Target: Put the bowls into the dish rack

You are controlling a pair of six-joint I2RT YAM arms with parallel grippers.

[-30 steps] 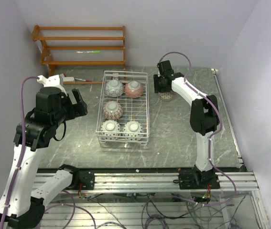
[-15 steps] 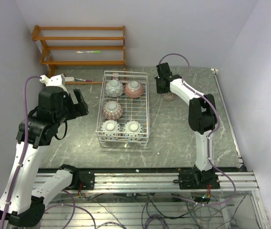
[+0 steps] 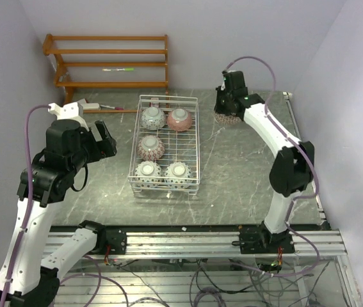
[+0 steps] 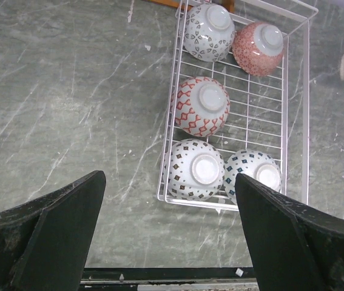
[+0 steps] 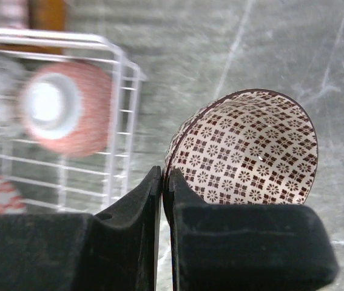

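Because your right fingers [image 5: 173, 185] are closed on the rim of the brown-patterned bowl [image 5: 244, 151], one finger inside the wall and one outside, that thin edge is all that carries it. The bowl looks like glazed ceramic, so expect it to be stiff, smooth and brittle, with some weight for its size. Held at one side of the rim, it will probably want to swing or slide between the fingers, so a deep, square bite on the wall should serve better than a hold at the lip. It is tilted, with its patterned inside facing the wrist camera. It sits over the counter [image 3: 245, 166] just right of the dish rack's [image 3: 166, 98] far end, and it is clear of the surface.

Five bowls [image 4: 200, 107] lie in the rack with their foot rings up, and the middle row has a gap on its right side. Glaze knocked against wire or another bowl may chip.

Your left fingers [image 4: 62, 218] are spread wide and hold nothing, above the counter beside the rack's near end.
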